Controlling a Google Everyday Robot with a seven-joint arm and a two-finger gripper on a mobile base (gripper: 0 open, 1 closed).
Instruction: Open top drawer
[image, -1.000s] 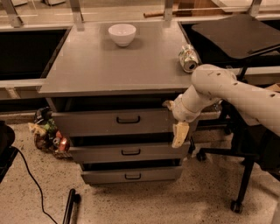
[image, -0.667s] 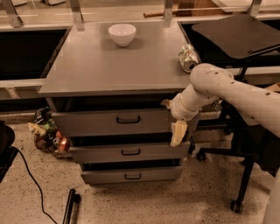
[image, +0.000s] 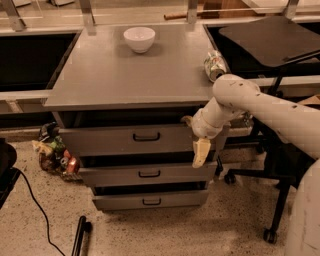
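At the right end of the top drawer (image: 115, 141) your claw (image: 201, 151) hangs in front of the flat grey panel. It points down at the floor, and its pale tan tip crosses the panel's lower edge. It is wide open, though I cannot tell from here whether it is starting to close, and it has hold of nothing I can see.

The handle (image: 146, 136), a thin black loop in the middle of the front, sits well to the left of the claw with nothing touching it. Your arm (image: 260, 107), a smooth off-white shell, reaches in from the right and bends sharply downward. I judge that is why the claw meets the drawer at its corner and not at the loop. You are at about the right height and can pull the drawer from its right end.

The loop looks shallow, with little room behind it, but you can hook a finger over the drawer front's top edge instead. A dark gap shows above the claw, between the drawer front and the table (image: 125, 80). Whether that means the drawer is already out a little, I cannot say.

Below the claw, the middle drawer (image: 110, 176) and bottom drawer (image: 120, 202) are shorter and narrower, in the same matte grey with smaller loops.

Just above the arm, a can (image: 215, 65) lies on its side at the table's edge. It is round and may roll if you jolt the table. A glossy white bowl (image: 139, 39) stands well up and to the left.
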